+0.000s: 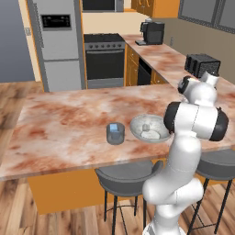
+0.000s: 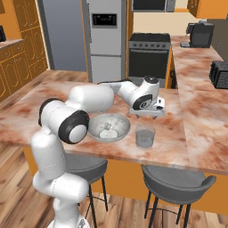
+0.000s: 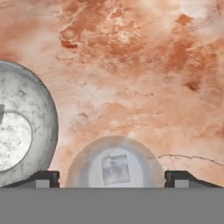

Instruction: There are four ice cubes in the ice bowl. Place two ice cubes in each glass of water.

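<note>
While the gripper [image 3: 112,177] hangs spread over a glass [image 3: 114,166] holding what looks like one ice cube [image 3: 115,169], remaining cubes seem light, slick; pinch flat faces.

Looking down along my pincer [image 3: 112,177], I see my two dark fingertips [image 3: 43,178] standing wide apart at the bottom, with a short, smoky grey translucent tumbler [image 3: 81,164] between them. Inside its round mouth lies one small pale, square ice cube [image 3: 116,169]. To the left sits the wide, shallow, speckled silvery-grey bowl [image 3: 41,109], cut off by the edge. Both rest on the mottled reddish-brown marble counter [image 3: 131,78].
</note>
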Available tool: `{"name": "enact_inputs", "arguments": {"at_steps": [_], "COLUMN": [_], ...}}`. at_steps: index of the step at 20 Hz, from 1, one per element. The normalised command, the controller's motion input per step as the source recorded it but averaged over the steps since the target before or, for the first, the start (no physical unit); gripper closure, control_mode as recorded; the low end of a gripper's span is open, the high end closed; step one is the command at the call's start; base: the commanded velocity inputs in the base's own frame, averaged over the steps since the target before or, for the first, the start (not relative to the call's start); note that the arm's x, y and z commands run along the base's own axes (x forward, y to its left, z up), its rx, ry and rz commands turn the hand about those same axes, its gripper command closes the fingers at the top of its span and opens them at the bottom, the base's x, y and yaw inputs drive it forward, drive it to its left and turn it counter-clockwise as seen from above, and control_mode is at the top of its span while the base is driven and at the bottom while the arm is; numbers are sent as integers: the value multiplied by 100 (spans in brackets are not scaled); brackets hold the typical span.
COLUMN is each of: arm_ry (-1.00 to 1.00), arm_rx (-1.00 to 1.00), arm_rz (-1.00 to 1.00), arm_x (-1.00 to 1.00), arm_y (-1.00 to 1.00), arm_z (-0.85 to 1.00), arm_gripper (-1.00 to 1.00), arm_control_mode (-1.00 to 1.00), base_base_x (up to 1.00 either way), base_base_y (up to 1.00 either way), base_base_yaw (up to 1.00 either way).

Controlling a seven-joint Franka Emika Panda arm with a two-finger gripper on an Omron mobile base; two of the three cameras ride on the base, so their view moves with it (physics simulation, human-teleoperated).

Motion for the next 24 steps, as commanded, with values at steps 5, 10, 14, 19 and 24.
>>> {"name": "enact_inputs", "arguments": {"at_steps": [5,10,14,19,24], "arm_ry": [-14,-1,11,14,9], "arm_rx": [11,6,6,6,0], "arm_rz": [-7,-19,-18,-8,0], "arm_x": [-18,15,37,26,26], "arm_y": [99,100,100,95,10], "arm_z": [28,-16,-36,-44,-44], "arm_gripper": [-100,-100,-100,-100,-100], "arm_control_mode": [-100,-100,-100,-100,-100], "base_base_x": [0,0,0,0,0], "base_base_y": [0,0,0,0,0], "base_base_yaw": [0,0,0,0,0]}}
